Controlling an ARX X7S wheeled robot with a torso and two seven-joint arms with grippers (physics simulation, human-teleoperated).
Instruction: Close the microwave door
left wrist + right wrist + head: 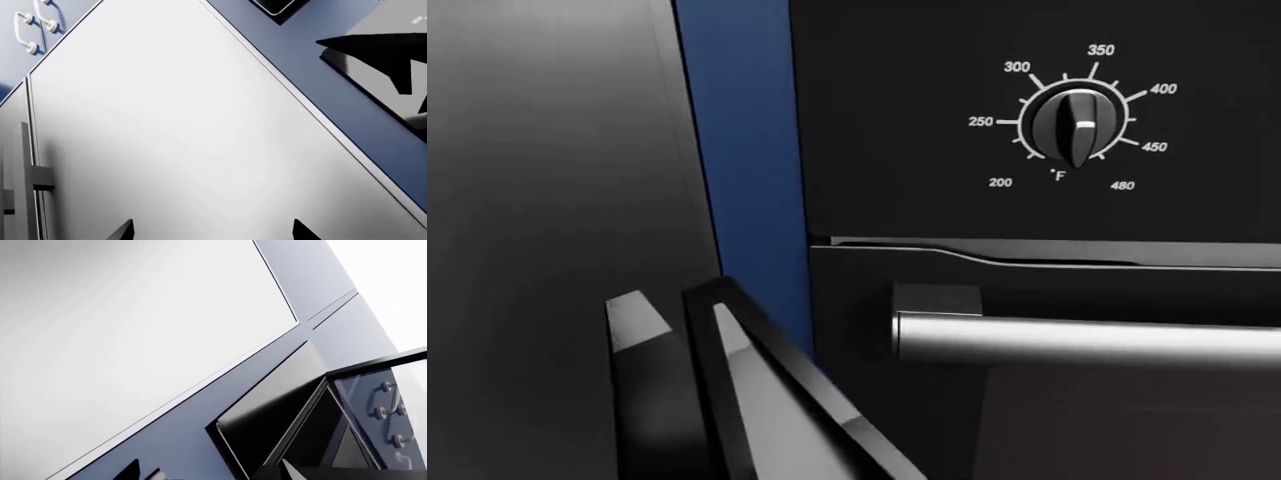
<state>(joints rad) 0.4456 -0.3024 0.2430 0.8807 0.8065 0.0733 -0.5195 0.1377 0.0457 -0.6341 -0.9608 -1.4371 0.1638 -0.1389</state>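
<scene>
Glass-fronted microwave door [363, 415] hangs open at 4 o'clock in right wrist view, beside dark microwave cavity [267, 425]. Right gripper [213, 471] shows fingertips spread, empty; left gripper [212, 232] likewise parted near refrigerator [200, 125]. Head view filled by oven dial [1070, 122] and oven handle [1088, 340] (microwave absent there). Risk: blind swing clipping door edge, or push landing off-panel.

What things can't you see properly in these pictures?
- Microwave door: right wrist view only, cut off by the picture's edge, so how far it hangs open is unclear.
- Left gripper: left wrist view shows only two dark fingertips; the rest is off-frame.
- Right gripper: right wrist view shows only slivers at the edge.
- Oven handle: head view, cut off.
</scene>
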